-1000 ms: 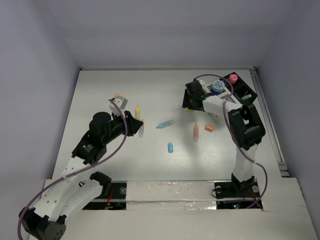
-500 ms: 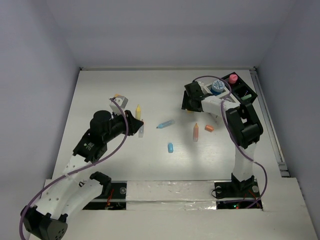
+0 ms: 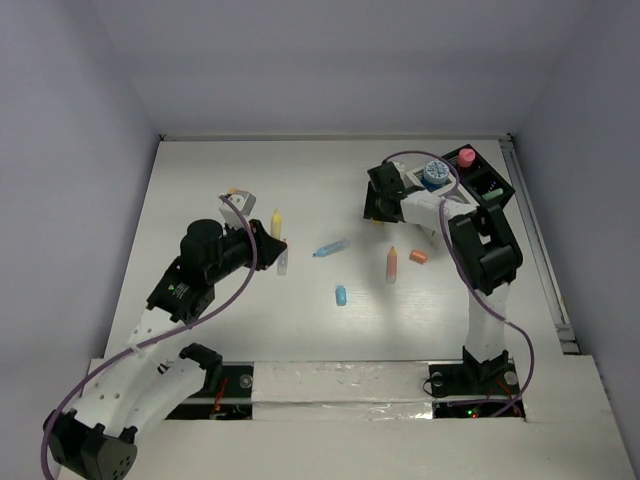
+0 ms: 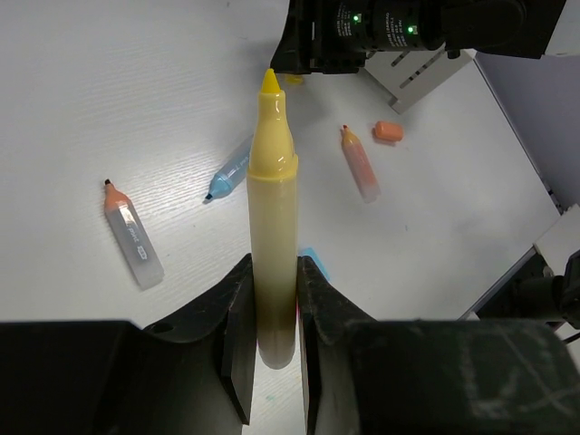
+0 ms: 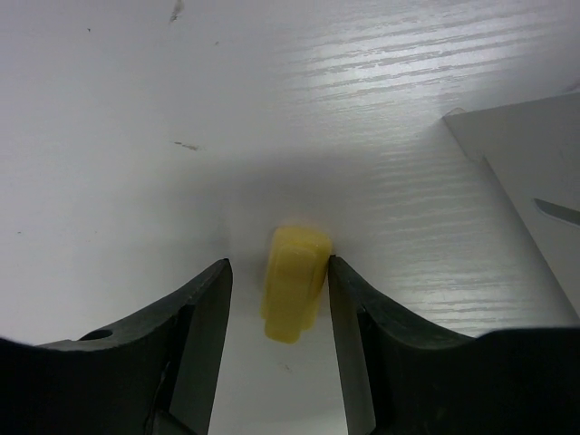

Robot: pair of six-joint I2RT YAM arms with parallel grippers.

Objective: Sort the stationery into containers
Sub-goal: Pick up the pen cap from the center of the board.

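left fingers (image 4: 237,335) clamp the yellow marker (image 4: 274,217) low on its barrel, with its butt visible between them. right fingers (image 5: 204,335) stand narrow astride a yellow cap (image 5: 294,281) lying on the tabletop (image 5: 136,136), gap on one side, near the organizer (image 5: 526,172) corner. open tabletop mid-way holds a blue pen (image 4: 231,177), an orange pen (image 4: 360,165) and a white pen (image 4: 133,240) whose print is unreadable.

Both the left arm (image 3: 185,285) and the right arm (image 3: 488,262) are built of white links joined by black housings. A thin purple cable (image 3: 420,153) loops along each. The left hand (image 4: 272,313) and right hand (image 5: 276,317) have matte black fingers. Two green lights (image 4: 381,23) glow on the right arm's housing.
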